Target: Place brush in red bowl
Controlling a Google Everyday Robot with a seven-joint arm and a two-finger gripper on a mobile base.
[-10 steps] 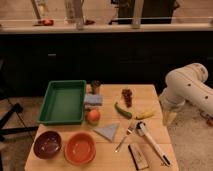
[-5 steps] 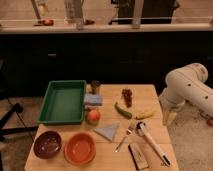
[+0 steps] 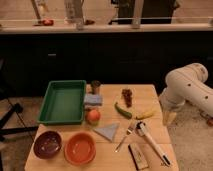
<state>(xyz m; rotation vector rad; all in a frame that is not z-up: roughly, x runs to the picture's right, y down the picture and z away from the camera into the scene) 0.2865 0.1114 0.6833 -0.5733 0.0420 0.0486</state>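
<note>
In the camera view nothing has moved: the brush (image 3: 152,144) lies untouched at the front right of the surface (image 3: 150,95), well apart from the red bowl (image 3: 80,150), while the claw (image 3: 170,118) hangs beside the right edge, wide or narrow I cannot tell, so the pickup seems not begun.

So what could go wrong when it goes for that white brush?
The brush lies just to the right of the fork and the wooden block, so the gripper, hanging beside the table's right edge, might nudge or grab those instead. The red bowl sits next to the purple bowl, so a drop could land wrongly. The brush looks longer than the bowl is wide and may tip out.
</note>
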